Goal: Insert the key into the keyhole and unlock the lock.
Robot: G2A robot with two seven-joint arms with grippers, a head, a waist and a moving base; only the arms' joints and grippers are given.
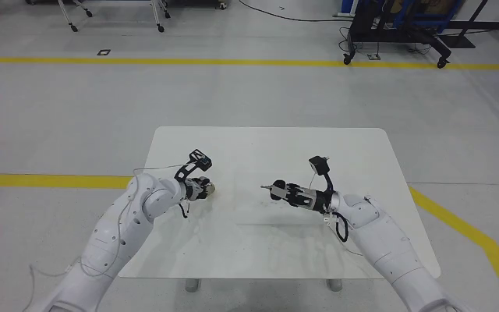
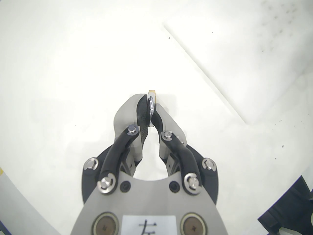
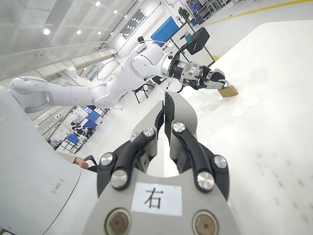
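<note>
Left claw is clamping the lock by its shackle, brass body hanging just beyond its tips. Right claw is pinching the key, blade pointing ahead toward the lock, well apart.

Left end effector clenched (right too)

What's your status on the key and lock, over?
Left gripper shut on the lock by its shackle. Right gripper shut on key, tip toward lock, not inserted. Nothing in the gap.
</note>
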